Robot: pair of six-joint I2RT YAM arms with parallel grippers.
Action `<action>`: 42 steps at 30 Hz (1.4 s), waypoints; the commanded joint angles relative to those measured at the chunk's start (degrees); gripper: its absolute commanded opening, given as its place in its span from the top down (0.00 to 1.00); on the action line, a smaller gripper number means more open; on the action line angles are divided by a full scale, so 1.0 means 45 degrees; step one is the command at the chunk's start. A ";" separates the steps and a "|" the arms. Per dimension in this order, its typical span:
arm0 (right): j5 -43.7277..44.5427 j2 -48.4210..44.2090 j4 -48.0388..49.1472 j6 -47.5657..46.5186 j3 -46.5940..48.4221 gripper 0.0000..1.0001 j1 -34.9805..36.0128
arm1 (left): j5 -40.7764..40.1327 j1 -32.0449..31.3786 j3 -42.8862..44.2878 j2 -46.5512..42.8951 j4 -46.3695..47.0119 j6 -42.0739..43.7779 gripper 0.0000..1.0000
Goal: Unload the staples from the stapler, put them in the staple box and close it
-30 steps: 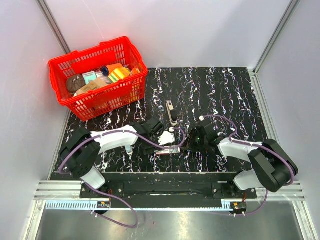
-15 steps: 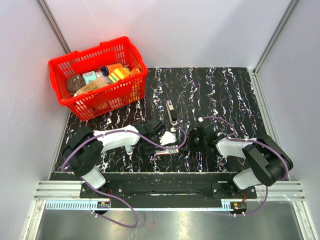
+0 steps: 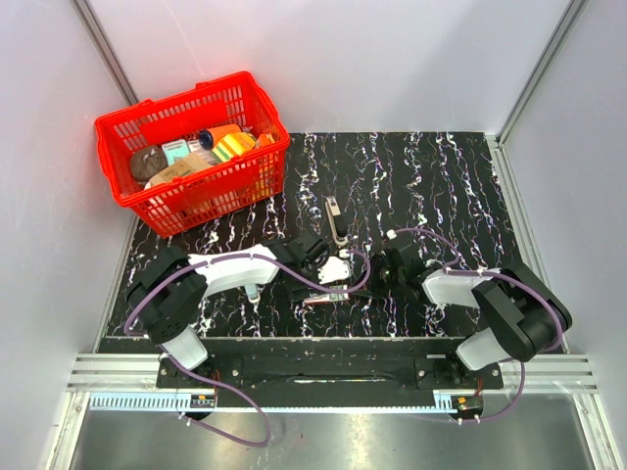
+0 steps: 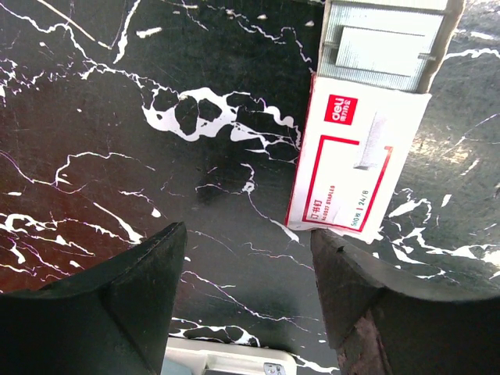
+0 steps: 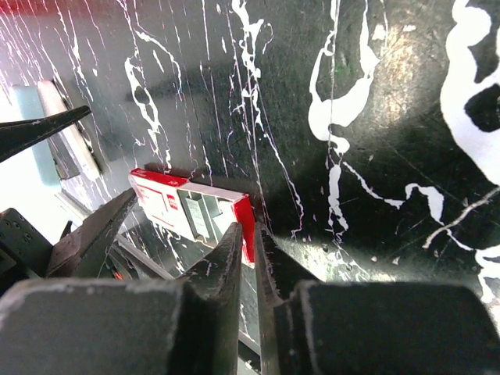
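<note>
- Your right gripper [image 3: 373,267] has crept leftward since a second ago, toward the small red-and-white cardboard staple box [image 3: 333,269]. Your left gripper [image 3: 315,257] has edged slightly right, so the two now sit close on either side of that box
- The small slim dark grey stapler with silvery metal parts [image 3: 336,219] lies on the black, white-veined marble-look table [image 3: 441,186]. It is beyond both grippers and apart from them, and neither wrist view shows it
- Your left gripper's jaws stand wide open and hold nothing. In its wrist view the box lies flat on the table just past the right finger [image 4: 351,312]
- A pale grey tray of silvery staples [image 4: 383,47] sticks out of the box's far end
- Your right gripper's jaws are drawn nearly together, with only a thin slit between them and nothing in it. The tips are at the box's red end, and you cannot tell whether they touch it
- A pale blue-white slim bar [image 3: 326,297] lies well to the left of the box, on the other side of your left gripper
- A red plastic basket [image 3: 201,201] of mixed items stands at the table's far left corner, well apart
</note>
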 commanded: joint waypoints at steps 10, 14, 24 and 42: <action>-0.0655 0.1142 0.1208 0.0216 0.0384 0.85 0.0382 | -0.0032 -0.0139 0.0374 0.0436 0.0283 -0.0195 0.30; -0.0557 0.1415 0.1364 0.0411 0.0560 0.86 0.0752 | -0.0032 -0.0159 0.0374 0.0494 0.0283 -0.0175 0.30; -0.0615 0.2196 0.2281 0.1154 0.0795 0.84 0.1535 | -0.0013 -0.0139 0.0413 0.0475 0.0244 -0.0117 0.30; -0.0637 0.1886 0.2657 0.1664 0.0365 0.70 0.1476 | 0.0046 -0.0062 0.1173 0.0242 -0.0536 -0.0117 0.30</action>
